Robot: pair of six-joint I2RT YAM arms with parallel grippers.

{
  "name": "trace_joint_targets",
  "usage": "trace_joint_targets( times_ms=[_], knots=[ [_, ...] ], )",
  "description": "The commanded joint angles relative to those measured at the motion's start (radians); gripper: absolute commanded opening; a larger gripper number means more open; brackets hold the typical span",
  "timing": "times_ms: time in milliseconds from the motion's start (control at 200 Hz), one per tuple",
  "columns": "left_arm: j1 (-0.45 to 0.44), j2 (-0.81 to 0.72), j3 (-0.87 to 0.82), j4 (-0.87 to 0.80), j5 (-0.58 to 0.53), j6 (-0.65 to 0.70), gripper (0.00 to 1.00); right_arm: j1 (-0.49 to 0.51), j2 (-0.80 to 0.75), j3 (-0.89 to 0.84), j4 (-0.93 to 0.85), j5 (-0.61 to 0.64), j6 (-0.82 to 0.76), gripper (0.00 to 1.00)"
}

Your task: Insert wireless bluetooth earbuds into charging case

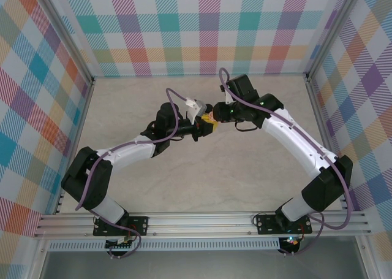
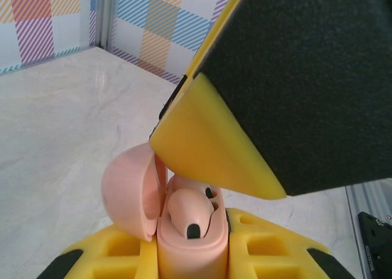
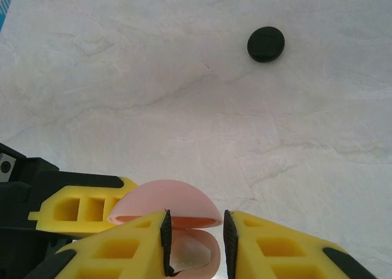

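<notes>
Left gripper (image 2: 193,249): pressed onto the pink charging case (image 2: 191,245), holding it upright above the worktop (image 3: 122,76) at mid-scene.
Right gripper (image 3: 195,230): directly over the case mouth, tips pointing down into it. The fingers stand narrowly parted with a pale piece in the gap, and I cannot tell whether they pinch it.
Key relation: the case lies straight below the right gripper, which is nearly touching it. The lid (image 2: 125,193) is swung open to the left side, so the well is uncovered.
Earbuds: two pale pink earbuds sit in the well, one with its long axis running along the case body.
Nearer arm: the right, for placing; the left only steadies.
Count: one pink case, two visible pale pink earbuds, and one shut black round case (image 3: 266,44) lying well apart on the worktop.
</notes>
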Motion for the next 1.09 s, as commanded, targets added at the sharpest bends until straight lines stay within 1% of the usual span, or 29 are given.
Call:
trace_joint_targets(
  times_ms=[0,120,240,415,485,660,770,895,1090],
  knots=[
    [-0.014,-0.03,0.026,0.04,0.029,0.01,0.03,0.003,0.018,0.012,-0.042,0.013,-0.013,0.33],
    [-0.014,-0.031,0.025,0.034,0.015,0.013,0.03,0.003,0.019,0.017,-0.051,0.023,-0.01,0.33],
    [-0.014,-0.03,0.025,0.015,-0.011,0.013,0.02,0.003,-0.001,0.011,-0.043,0.034,-0.005,0.35],
    [-0.015,-0.031,0.022,0.002,-0.02,0.014,0.03,0.001,-0.04,-0.017,-0.022,0.113,0.011,0.37],
    [-0.014,-0.038,0.021,-0.003,-0.022,0.016,0.03,-0.015,-0.052,-0.027,-0.02,0.117,0.013,0.37],
    [-0.014,-0.053,0.03,-0.009,0.014,0.014,0.03,-0.092,-0.079,-0.078,0.003,0.047,-0.003,0.35],
    [-0.014,-0.063,0.04,-0.017,0.046,0.014,0.03,-0.155,-0.106,-0.129,0.041,-0.044,-0.01,0.31],
    [-0.015,-0.071,0.056,-0.017,0.101,0.011,0.03,-0.217,-0.118,-0.186,0.09,-0.168,-0.029,0.31],
    [-0.022,-0.082,0.094,-0.02,0.229,0.004,0.03,-0.237,-0.104,-0.225,0.141,-0.292,-0.066,0.31]
  ],
)
